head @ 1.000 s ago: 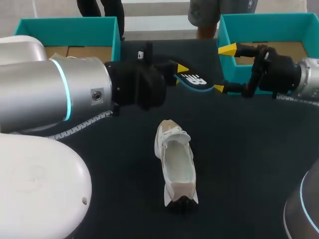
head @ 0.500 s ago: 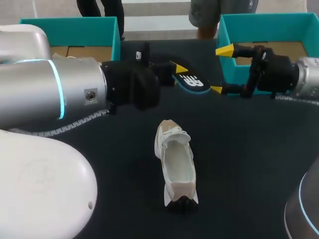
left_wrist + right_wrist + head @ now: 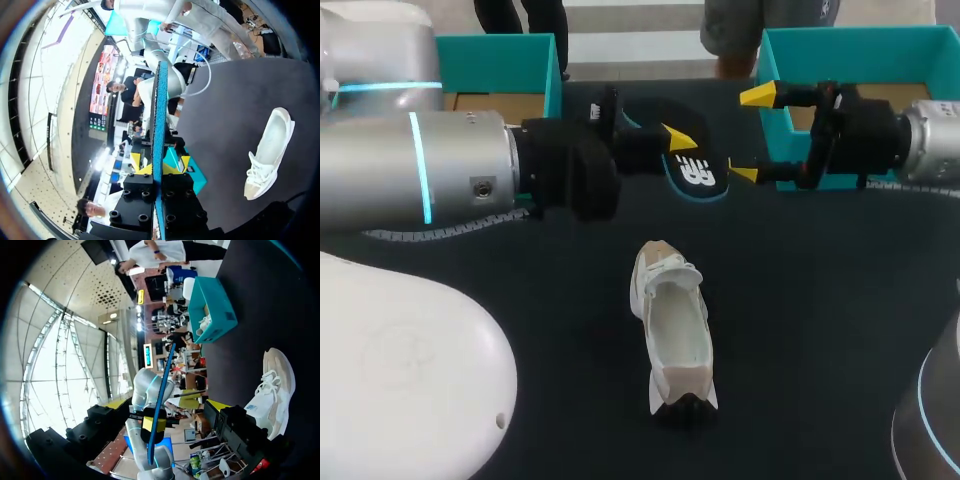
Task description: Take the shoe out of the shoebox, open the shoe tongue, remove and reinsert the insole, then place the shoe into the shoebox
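Head view: my left jaws clamped the insole [image 3: 695, 172] above the bench [image 3: 820, 300]; my right jaws gaped beside its tip; the shoe [image 3: 675, 330] lay mid-bench.
Left wrist view: insole [image 3: 159, 125] edge-on in my grip.
Right wrist view: insole [image 3: 161, 390] between the spread jaws, untouched.
Risk: I judged a skewed handover could drop it.

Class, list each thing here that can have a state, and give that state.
Shoe: standing on its sole, insole out.
Insole: off the table, clamped in left tool.
Left tool: shut on insole.
Right tool: open, near insole.
Left shoebox, right shoebox: open.
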### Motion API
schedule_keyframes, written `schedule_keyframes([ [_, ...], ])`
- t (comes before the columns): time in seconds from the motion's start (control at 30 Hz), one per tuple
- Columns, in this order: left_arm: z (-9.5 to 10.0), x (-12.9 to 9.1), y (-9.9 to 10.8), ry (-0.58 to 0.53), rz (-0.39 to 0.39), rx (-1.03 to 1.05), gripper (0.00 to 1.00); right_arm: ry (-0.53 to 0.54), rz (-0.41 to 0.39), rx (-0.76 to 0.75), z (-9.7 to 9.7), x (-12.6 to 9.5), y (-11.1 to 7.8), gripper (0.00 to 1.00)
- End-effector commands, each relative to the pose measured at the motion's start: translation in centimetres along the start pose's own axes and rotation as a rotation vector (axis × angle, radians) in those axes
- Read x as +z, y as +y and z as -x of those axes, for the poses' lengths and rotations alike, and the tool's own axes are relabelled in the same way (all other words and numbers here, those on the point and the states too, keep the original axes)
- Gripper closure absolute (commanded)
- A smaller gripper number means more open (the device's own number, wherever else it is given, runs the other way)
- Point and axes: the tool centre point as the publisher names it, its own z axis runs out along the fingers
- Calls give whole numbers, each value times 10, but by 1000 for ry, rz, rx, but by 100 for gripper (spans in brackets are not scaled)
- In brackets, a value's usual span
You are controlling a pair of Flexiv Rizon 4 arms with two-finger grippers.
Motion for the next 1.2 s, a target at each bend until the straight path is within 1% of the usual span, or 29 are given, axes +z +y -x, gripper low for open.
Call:
schedule_keyframes([
  [0.03, 1, 1, 4, 6, -350, 13, 100, -7, -3, 1, 0, -1, 1, 0],
  [0.23, -1, 2, 6, -13, -296, 50, 100, -2, 3, -3, -4, 1, 0, 0],
  [0.4, -6, 4, 9, -6, -237, 58, 100, -17, 45, -23, -6, 2, -2, 0],
  [0.53, -8, 5, 12, -37, -179, 62, 100, -13, 56, -14, -5, 4, -2, 0],
  [0.7, -10, 4, 15, -36, -130, 87, 100, -20, 60, -3, -3, 3, -3, 0],
  [0.9, -13, 4, 15, -31, -111, 91, 100, -30, 74, 2, -2, 4, -1, 0],
  [1.13, -16, 8, 11, -24, -75, 127, 100, -46, 76, 7, -3, 16, 10, 0],
  [1.17, -16, 8, 11, -29, -73, 129, 100, -47, 75, 8, -3, 18, 11, 1],
  [1.2, -16, 8, 10, -36, -73, 126, 100, -47, 76, 10, -3, 21, 13, 8],
])
